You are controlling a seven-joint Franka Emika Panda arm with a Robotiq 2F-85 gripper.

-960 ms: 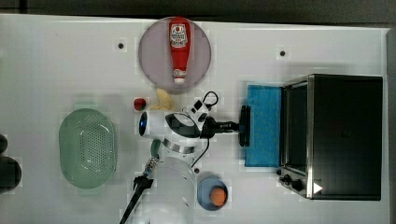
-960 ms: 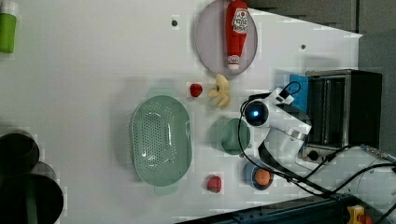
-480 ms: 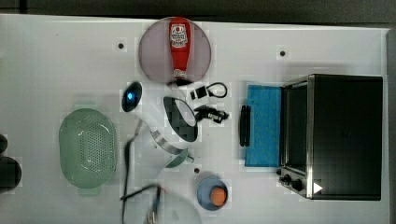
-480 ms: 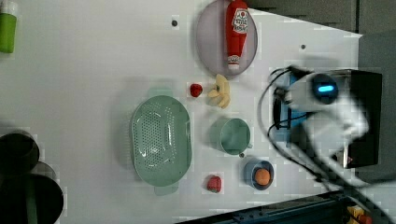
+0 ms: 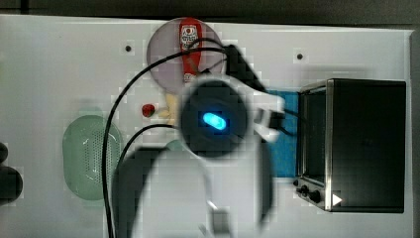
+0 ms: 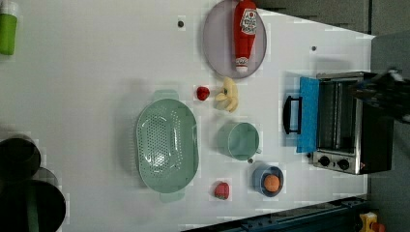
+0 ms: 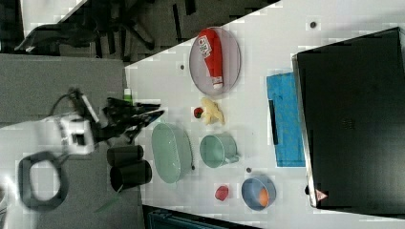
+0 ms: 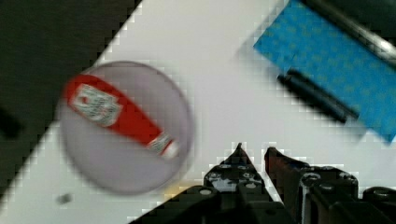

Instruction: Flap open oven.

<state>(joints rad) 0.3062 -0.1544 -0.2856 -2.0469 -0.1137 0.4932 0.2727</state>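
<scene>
Flanking oven [image 6: 345, 126], door flat: mug [image 6: 238, 140], bowl [image 6: 267, 180]. Gripper [image 8: 254, 151] aloft, nearly closed, empty.

Lab: robot arm [image 5: 213, 124] over white table [image 6: 96, 72]

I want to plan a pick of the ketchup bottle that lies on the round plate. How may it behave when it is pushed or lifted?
The ketchup bottle lies on its side on the plate, so a sideways push would probably roll it. Its smooth red body looks like plastic, likely slippery. It tapers toward the white cap, so it may slip out of a grasp there.
</scene>
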